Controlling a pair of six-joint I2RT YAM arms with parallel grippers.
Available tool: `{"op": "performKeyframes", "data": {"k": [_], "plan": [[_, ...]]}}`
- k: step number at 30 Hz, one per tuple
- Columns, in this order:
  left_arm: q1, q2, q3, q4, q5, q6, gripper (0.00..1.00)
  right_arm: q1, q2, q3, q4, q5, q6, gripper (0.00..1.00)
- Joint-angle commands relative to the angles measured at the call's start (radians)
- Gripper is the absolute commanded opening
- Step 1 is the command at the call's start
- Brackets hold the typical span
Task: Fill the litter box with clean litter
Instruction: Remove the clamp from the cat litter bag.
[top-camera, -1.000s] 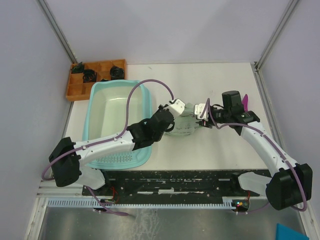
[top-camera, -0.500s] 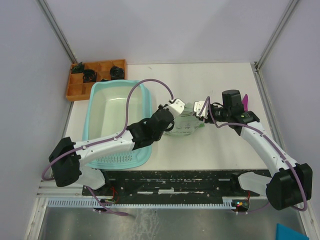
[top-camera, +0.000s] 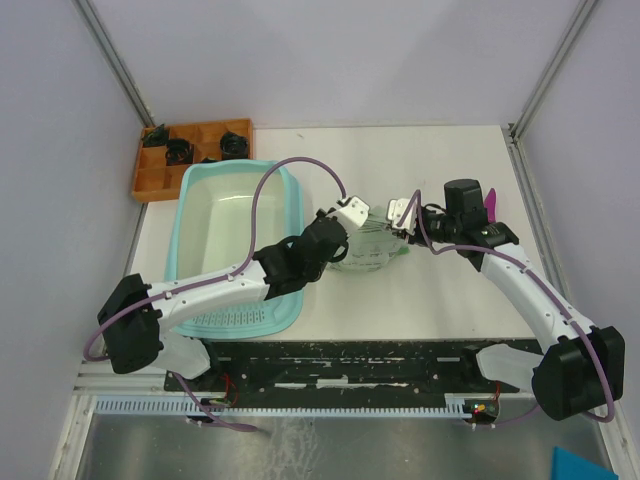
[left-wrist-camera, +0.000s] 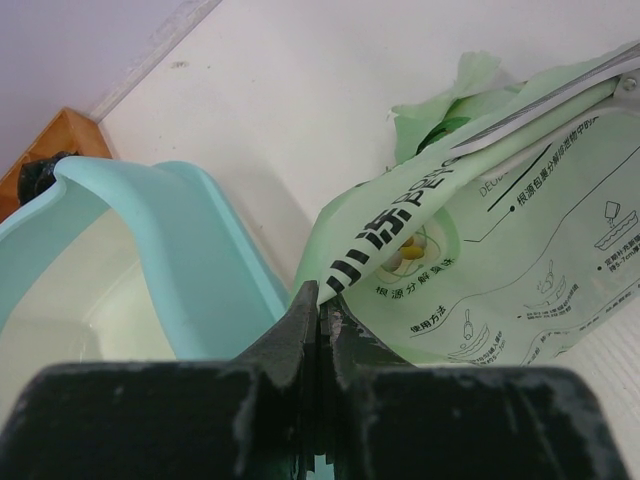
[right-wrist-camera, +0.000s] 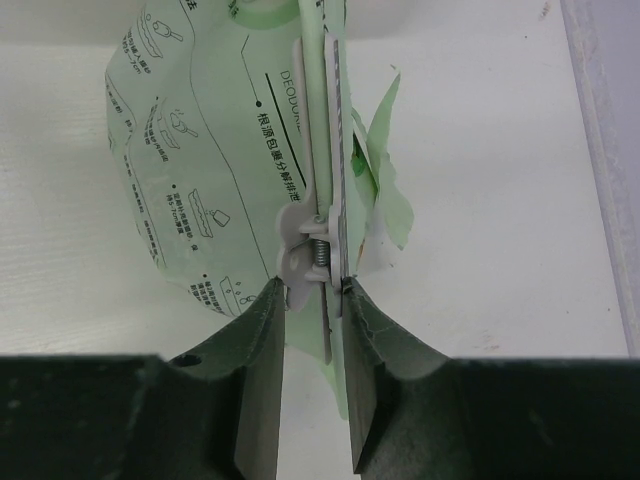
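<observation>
The light-teal litter box (top-camera: 235, 250) lies on the left of the table; its rim also shows in the left wrist view (left-wrist-camera: 190, 250). A pale green printed bag (top-camera: 370, 248) lies just right of it. My left gripper (top-camera: 350, 226) is shut on the bag's edge (left-wrist-camera: 320, 298) next to the box's rim. My right gripper (top-camera: 396, 222) is shut on the grey spring clip (right-wrist-camera: 318, 215) clamped along the bag's top, one finger against each clip handle (right-wrist-camera: 312, 287). The clip also shows in the left wrist view (left-wrist-camera: 560, 95). The clean litter is hidden inside the bag.
An orange compartment tray (top-camera: 190, 155) with black parts stands behind the litter box at the back left. A magenta scoop (top-camera: 491, 203) lies behind my right wrist. Grey walls close the table's left, back and right sides.
My right gripper has shifted slightly away and closed on the clip. My left gripper has stayed shut on the bag's edge.
</observation>
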Motion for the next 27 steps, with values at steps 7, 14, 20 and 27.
{"op": "performKeyframes", "data": {"k": [7,14,20,27], "plan": [[-0.004,0.021,0.003,-0.014,0.05,-0.052,0.03,0.003,-0.021,0.049,-0.029,-0.035,-0.003,0.72],[-0.004,0.031,0.014,-0.016,0.064,-0.059,0.03,0.004,-0.015,0.047,0.053,0.014,0.047,0.7],[-0.005,0.023,0.017,-0.019,0.066,-0.067,0.03,0.01,0.001,0.065,0.102,0.011,0.088,0.56],[-0.005,0.009,0.01,-0.025,0.066,-0.072,0.03,0.017,0.011,0.083,0.071,-0.009,0.071,0.48]]}}
